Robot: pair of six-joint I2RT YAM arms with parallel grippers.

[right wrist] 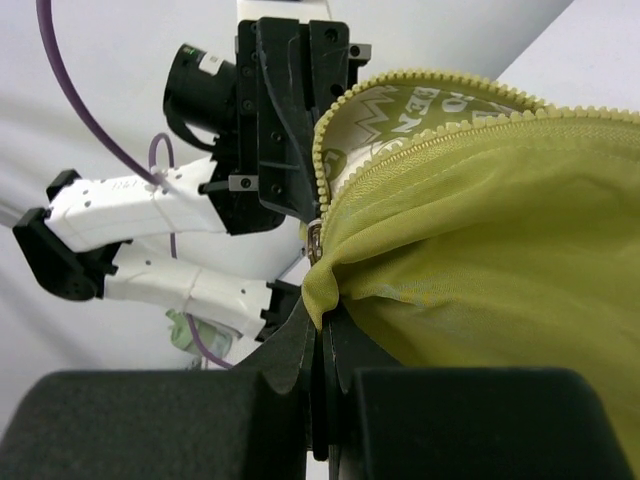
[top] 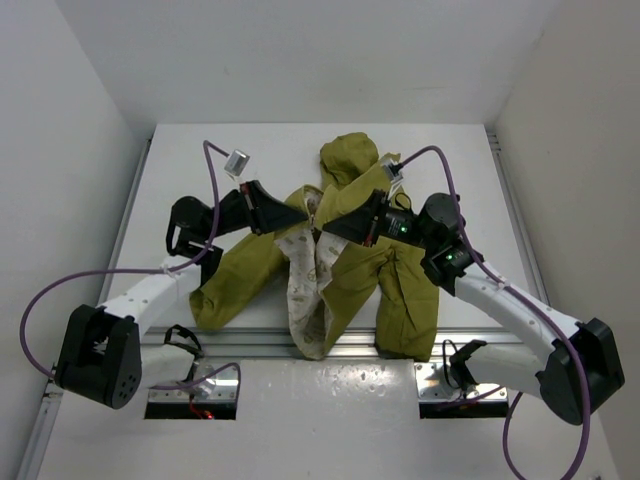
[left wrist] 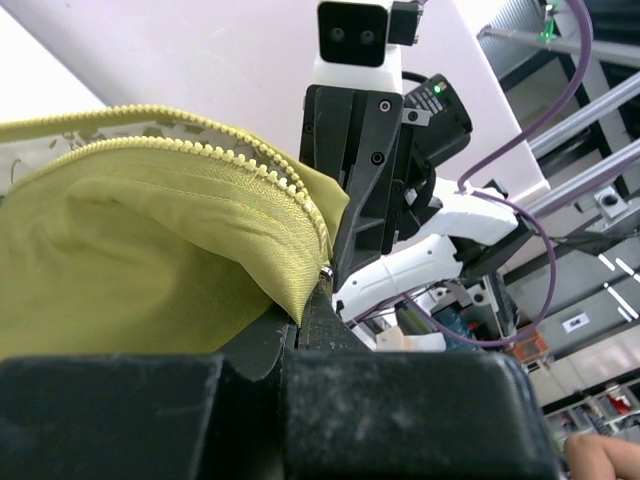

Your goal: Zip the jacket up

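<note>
The olive-green jacket (top: 350, 270) lies spread on the white table (top: 200, 170), front open and cream lining (top: 305, 290) showing. Its hem hangs over the near edge and its hood (top: 350, 155) lies at the far side. My left gripper (top: 300, 212) is shut on the jacket's left front edge, which is lifted high above the table. In the left wrist view the zipper teeth (left wrist: 250, 165) run down to the pinch at my left gripper (left wrist: 300, 318). My right gripper (top: 326, 228) is shut on the other front edge. The right wrist view shows a small metal zipper piece (right wrist: 315, 242) just above my right gripper (right wrist: 320, 325). The two grippers face each other, almost touching.
An aluminium rail (top: 250, 345) runs along the table's near edge. White walls enclose the table on the left, right and far sides. Purple cables (top: 215, 175) loop above both arms.
</note>
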